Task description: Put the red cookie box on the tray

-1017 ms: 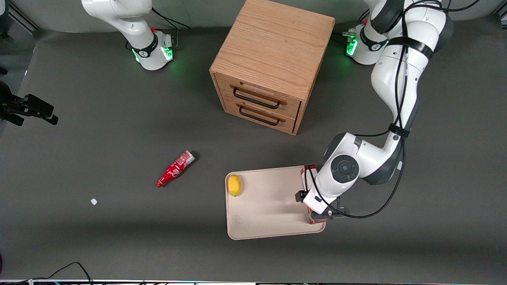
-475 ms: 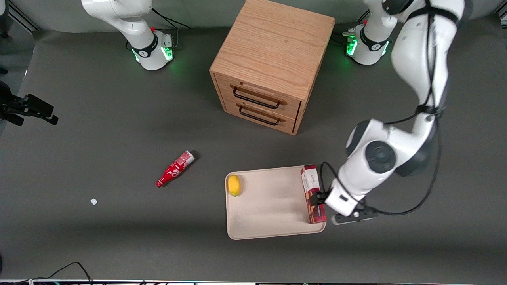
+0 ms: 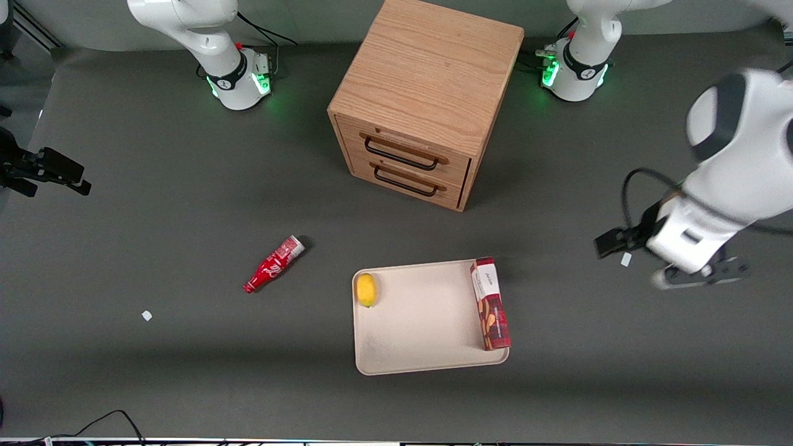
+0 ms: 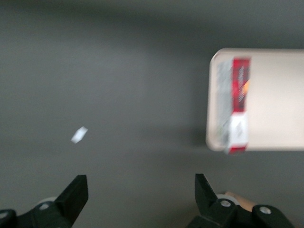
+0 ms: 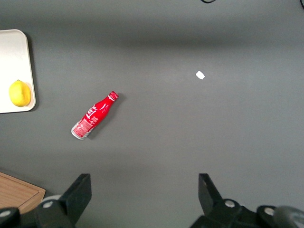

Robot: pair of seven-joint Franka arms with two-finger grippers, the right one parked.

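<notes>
The red cookie box (image 3: 490, 304) lies on the tray (image 3: 421, 322), well apart from the open, empty gripper (image 4: 140, 197); placing looks done, leaving only parking.

You see a dark grey mat (image 3: 155, 186) covering the table. A wooden cabinet (image 3: 427, 102) with two black-handled drawers, both shut, stands on it. Lighting is even; a soft shadow band crosses the mat nearest the front camera.

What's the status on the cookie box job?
Gripper open, off the tray. Red cookie box lying along tray edge. Lemon on tray, clear of box.
</notes>
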